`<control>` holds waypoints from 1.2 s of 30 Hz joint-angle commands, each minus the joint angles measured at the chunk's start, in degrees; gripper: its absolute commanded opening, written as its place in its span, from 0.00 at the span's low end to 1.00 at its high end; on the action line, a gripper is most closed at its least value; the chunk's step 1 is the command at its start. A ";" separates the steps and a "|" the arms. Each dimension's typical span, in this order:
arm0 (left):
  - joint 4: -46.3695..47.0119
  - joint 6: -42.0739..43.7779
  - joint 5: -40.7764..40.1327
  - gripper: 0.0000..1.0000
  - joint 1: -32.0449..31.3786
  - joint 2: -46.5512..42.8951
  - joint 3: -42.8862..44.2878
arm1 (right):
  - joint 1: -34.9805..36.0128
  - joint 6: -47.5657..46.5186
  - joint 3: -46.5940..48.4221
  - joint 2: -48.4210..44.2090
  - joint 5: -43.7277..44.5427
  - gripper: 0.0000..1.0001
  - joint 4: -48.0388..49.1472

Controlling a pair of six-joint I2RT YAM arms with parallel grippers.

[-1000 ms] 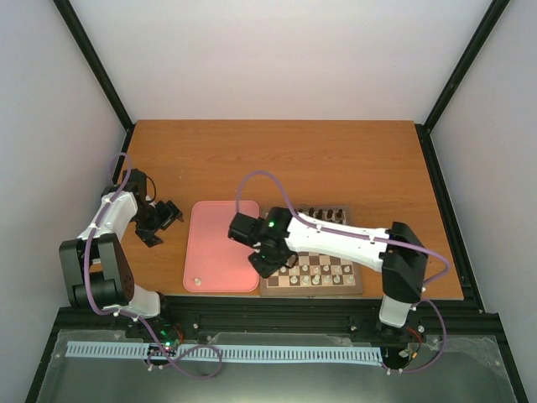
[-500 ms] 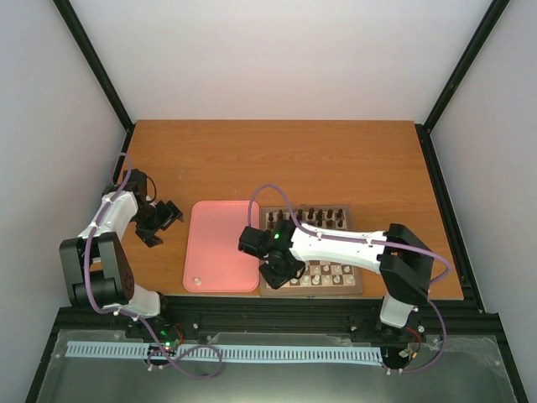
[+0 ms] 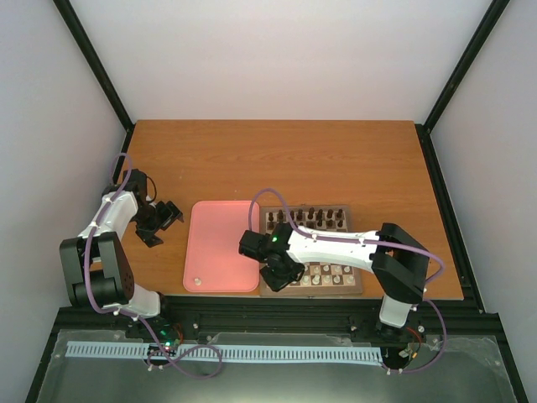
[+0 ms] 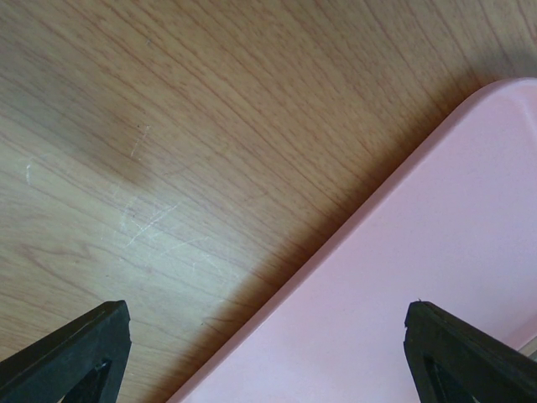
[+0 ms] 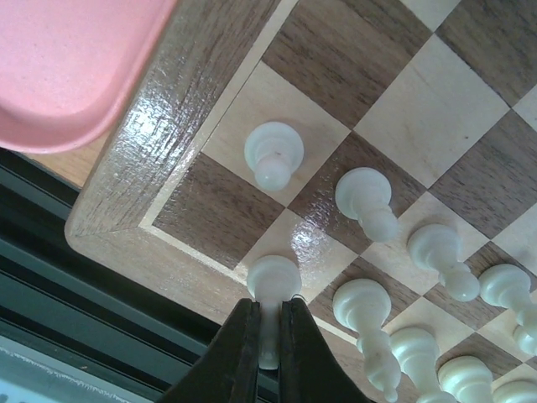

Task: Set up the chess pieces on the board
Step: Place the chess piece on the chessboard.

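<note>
The board point(image 3: 352, 290) lies at the table's near edge, right of centre. In the right wrist view my right gripper point(image 5: 268, 317) is shut on the stem of a white chess piece point(image 5: 273, 281). The piece's round base is over the cream square beside the board's point(image 5: 126, 180) dark near-left corner square; whether it touches I cannot tell. Several white chess pieces point(image 5: 273, 154) stand on the near rows. From above, the right gripper point(image 3: 281, 275) sits over that corner. My left gripper point(image 3: 168, 217) rests far left, open, with nothing between its fingers point(image 4: 80, 353).
A pink tray point(image 3: 220, 248) lies just left of the board, its edge alongside the board's edge point(image 5: 67, 59), with one small white piece point(image 3: 197, 281) near its front. Dark pieces point(image 3: 312, 217) fill the board's far rows. The left wrist view looks down on the tray's edge point(image 4: 419, 252).
My right gripper has carried the white piece from the tray's right edge rightward and nearer, to the board's near-left corner. The left arm has not moved.
</note>
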 commanded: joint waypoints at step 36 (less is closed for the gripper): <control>0.60 -0.46 0.29 1.00 -0.44 -0.59 0.64 | -0.14 -2.35 12.01 -1.89 3.41 0.39 -4.13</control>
